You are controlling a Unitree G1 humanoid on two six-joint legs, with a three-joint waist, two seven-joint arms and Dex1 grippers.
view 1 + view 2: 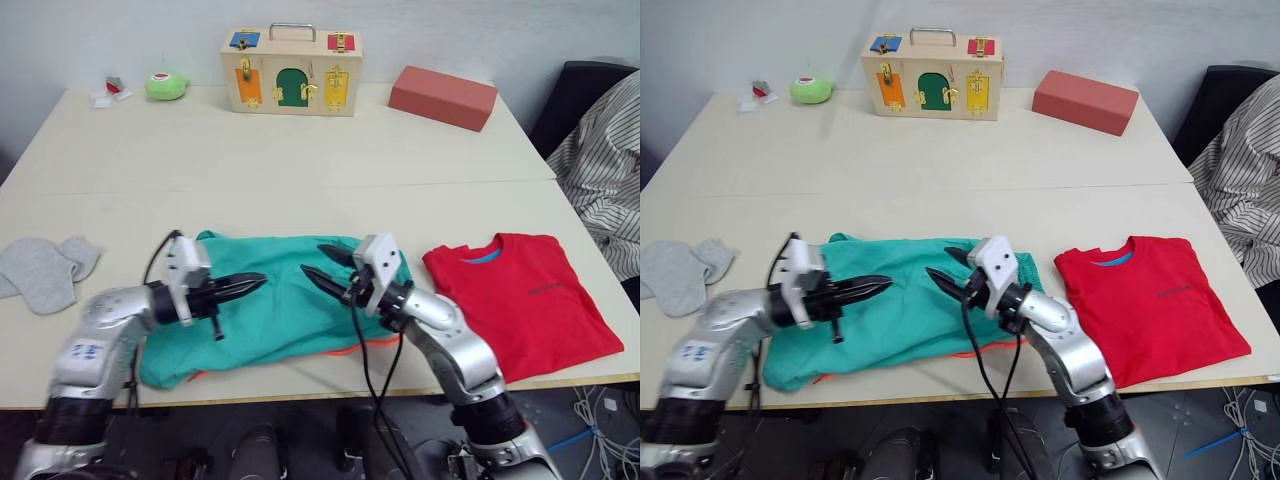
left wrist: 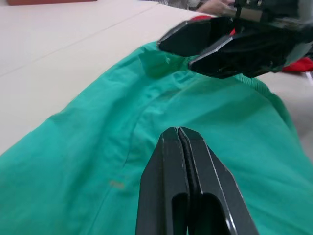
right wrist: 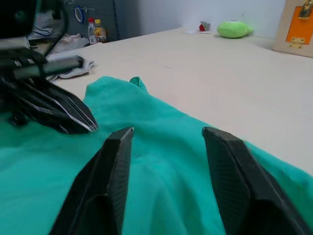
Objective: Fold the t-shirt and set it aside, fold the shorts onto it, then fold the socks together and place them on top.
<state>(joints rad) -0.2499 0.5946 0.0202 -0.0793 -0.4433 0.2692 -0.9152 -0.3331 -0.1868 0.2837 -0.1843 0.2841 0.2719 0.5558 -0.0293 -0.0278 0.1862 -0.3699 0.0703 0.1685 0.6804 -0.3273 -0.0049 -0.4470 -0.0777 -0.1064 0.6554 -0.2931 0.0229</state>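
Your left gripper [image 1: 258,281] sits center-left of the head view, fingers pressed together w/ nothing between them, hovering over the shorts [image 1: 270,305]. Right gripper [image 1: 312,263] is just right of it, center frame, fingers spread apart, nothing held, also above the shorts. The two grippers point tip to tip w/ a small gap between.

Shorts lie flat and spread out at lower center of the surface [image 1: 300,150], teal, w/ an orange edge showing along the near hem. T-shirt [image 1: 520,295] is lower right, folded into a rough rectangle, collar away from you, just beside the shorts, near the front edge. Socks [image 1: 45,268] are at the far left edge, mid-height, well apart from the shorts, lying together in a loose heap.

Upper part of frame: wooden latch box [image 1: 291,72] at top center, red-brown block [image 1: 442,96] to its right, green roll [image 1: 166,85] at upper left. Person's striped sleeve [image 1: 600,160] at right edge.
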